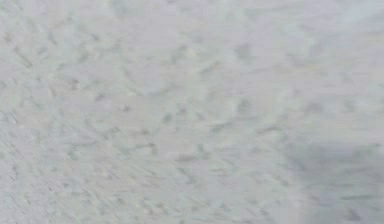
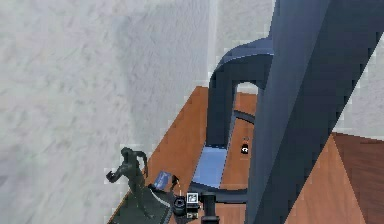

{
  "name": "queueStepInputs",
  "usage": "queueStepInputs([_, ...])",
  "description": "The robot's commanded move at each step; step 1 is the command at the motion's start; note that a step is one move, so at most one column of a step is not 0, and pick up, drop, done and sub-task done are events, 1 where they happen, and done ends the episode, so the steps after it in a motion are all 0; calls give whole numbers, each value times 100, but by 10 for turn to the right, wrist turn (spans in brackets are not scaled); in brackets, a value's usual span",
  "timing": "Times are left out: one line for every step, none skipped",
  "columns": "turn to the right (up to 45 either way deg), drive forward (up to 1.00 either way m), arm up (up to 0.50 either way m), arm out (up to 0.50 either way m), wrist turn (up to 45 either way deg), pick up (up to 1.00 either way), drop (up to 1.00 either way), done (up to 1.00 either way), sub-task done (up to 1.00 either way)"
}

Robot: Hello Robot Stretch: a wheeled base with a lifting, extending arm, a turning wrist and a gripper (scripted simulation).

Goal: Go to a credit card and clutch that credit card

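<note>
in the forward view a pale grey wall (image 1: 150, 100) with a rough, grainy texture stands close in front.

in the arm side view the same kind of pale rough wall (image 2: 70, 80) takes the left of the frame and meets a smoother white wall at a corner in the upper middle. at the lower left a dark green statue (image 2: 130, 172) of a standing figure is upright, one arm stretched to the left. just right of it, low in the frame, is a small pale blue piece (image 2: 160, 180). whether this is the credit card i cannot tell, as its shape is too small to read.

next to it, at the bottom edge, is the gripper (image 2: 172, 192), with the white marker squares (image 2: 184, 203) to its right. it lies close to the pale blue piece. if it touches it, or holds anything, i cannot tell, and the state of its fingers is also not shown.

in the middle a wooden top (image 2: 185, 125) runs up toward the corner. on it is a blue-grey arch (image 2: 232, 85) with a light blue flat panel (image 2: 210, 165) at its foot. right of the arch a small black thing (image 2: 243, 150) lies on the wood. further right a tall blue-grey slab (image 2: 305, 90) goes from the top edge to the bottom edge. at the lower right is a darker red-brown surface (image 2: 360, 185).
</note>
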Motion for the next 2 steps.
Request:
queueStepInputs([0,0,10,0,0,0,0,0,0])
queueStepInputs([0,0,0,0,0,0,0,100,0])
